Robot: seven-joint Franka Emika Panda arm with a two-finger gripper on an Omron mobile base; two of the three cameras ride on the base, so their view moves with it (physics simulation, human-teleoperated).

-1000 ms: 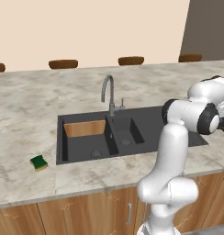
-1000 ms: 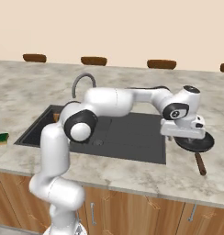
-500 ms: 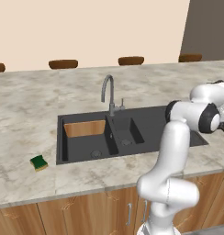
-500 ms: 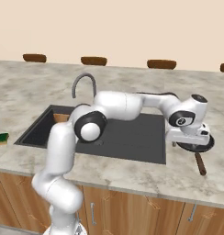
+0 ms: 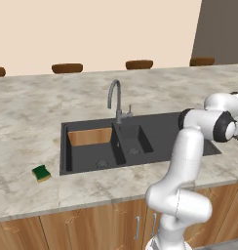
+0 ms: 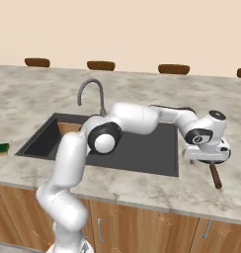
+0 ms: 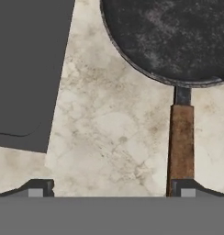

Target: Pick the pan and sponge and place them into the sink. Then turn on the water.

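- Pan (image 7: 178,36): round, shallow, mottled dark inside, brown handle (image 7: 180,142), resting on marble counter (image 7: 109,133) beside sink (image 7: 26,69).
- Handle runs straight from the rim toward the hand camera.
- Gripper (image 7: 111,188) spread wide, holding nothing; one fingertip (image 7: 185,188) at the handle's end.

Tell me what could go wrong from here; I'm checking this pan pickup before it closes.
1. In the hand view, the pan handle sits by one fingertip, not centred in the open hand; closing now may miss it or only clip its edge.
2. A grip far out on the handle could let the pan tilt when lifted.
3. The sink rim lies close beside; a low carry might knock it.
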